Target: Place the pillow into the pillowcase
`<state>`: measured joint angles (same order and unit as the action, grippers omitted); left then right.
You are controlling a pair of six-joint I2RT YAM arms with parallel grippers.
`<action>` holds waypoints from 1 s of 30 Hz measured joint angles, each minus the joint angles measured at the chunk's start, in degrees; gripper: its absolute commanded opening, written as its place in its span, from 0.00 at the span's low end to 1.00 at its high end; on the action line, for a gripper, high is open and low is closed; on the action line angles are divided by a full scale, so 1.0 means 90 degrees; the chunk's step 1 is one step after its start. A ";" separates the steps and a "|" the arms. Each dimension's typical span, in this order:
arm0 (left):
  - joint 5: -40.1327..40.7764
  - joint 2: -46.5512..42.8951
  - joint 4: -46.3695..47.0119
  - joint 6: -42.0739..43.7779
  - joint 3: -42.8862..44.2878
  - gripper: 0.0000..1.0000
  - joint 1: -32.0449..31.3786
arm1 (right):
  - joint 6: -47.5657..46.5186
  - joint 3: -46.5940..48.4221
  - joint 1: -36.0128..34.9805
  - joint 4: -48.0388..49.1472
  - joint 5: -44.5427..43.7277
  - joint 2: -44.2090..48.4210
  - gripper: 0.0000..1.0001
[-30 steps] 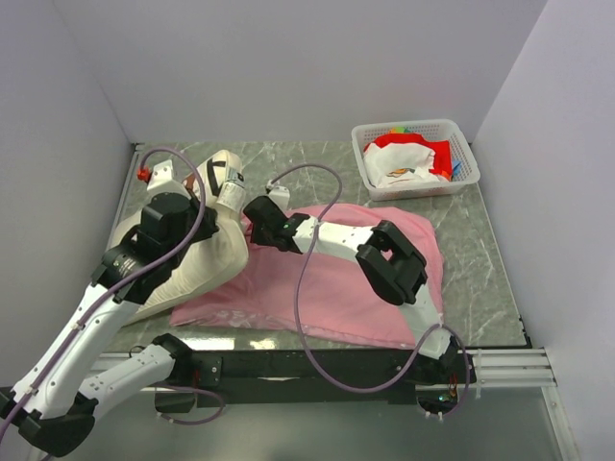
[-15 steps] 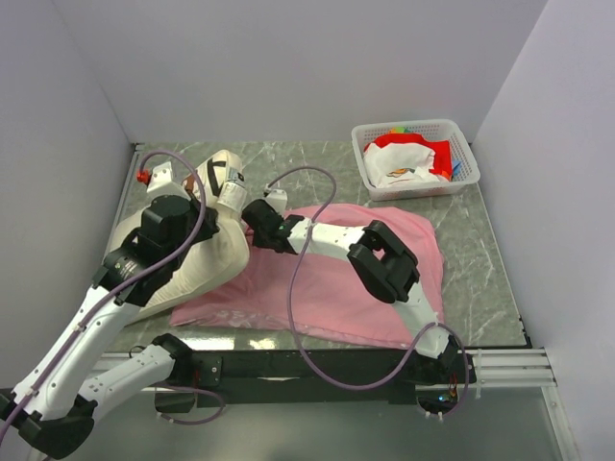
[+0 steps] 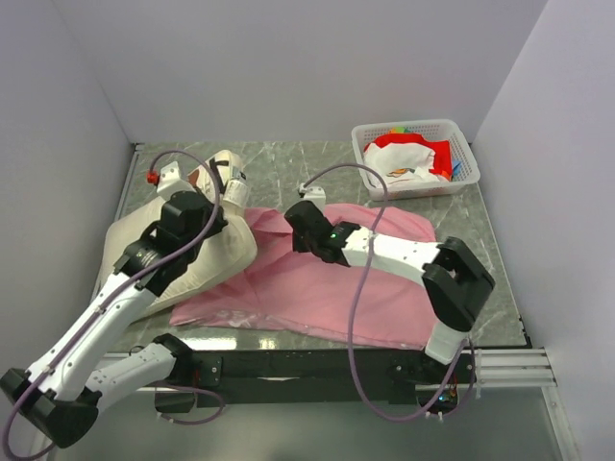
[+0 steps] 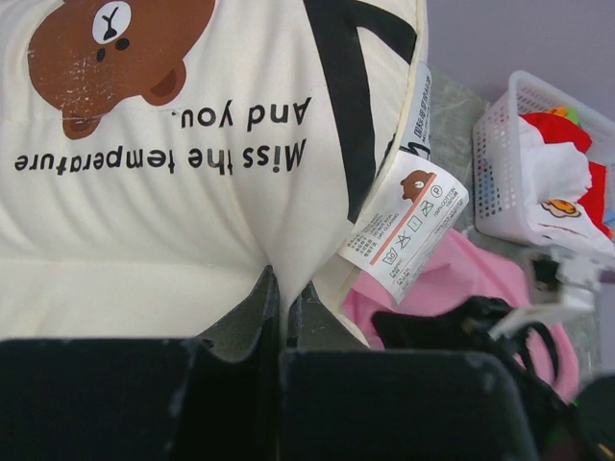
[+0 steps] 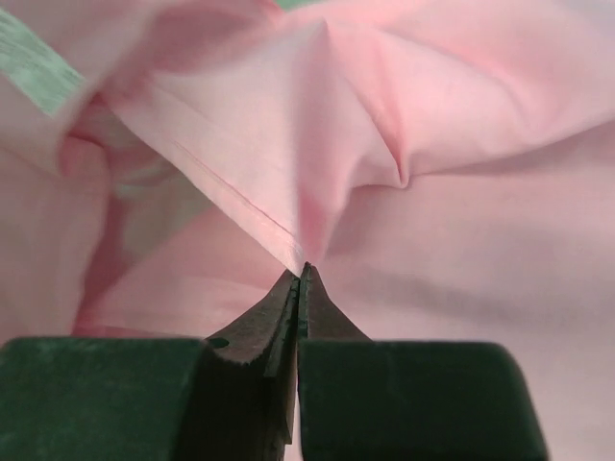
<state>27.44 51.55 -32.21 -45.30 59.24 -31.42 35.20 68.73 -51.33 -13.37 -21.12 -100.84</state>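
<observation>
Since a second ago the pillowcase (image 3: pixel 288 288), spread on the worktop (image 3: pixel 288 163), has gained a pinched peak near its hem, where the right gripper (image 5: pixel 300 274) has slid over and closed. Thin and limp, it is probably best held by that hem; the left gripper (image 4: pixel 282 288) pinches the soft, bulky pillow (image 3: pixel 231 257) lying at its left edge.

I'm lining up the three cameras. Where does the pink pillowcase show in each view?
Top external: the pillowcase spreads across the middle of the table, right of the pillow.
Left wrist: lower right, behind the pillow's edge.
Right wrist: fills the frame, hem pinched in the right gripper.
Shared landmark: the white basket, in top and left wrist only.
</observation>
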 measured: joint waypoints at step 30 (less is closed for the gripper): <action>0.1277 0.2516 0.1035 -0.1098 -0.0675 0.01 -0.0049 | -0.1171 0.0697 0.0151 -0.0894 0.2025 0.1117 0.00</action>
<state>38.94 74.19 -22.90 -55.18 53.17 -31.86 24.67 75.00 -49.98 -21.41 -2.90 -90.78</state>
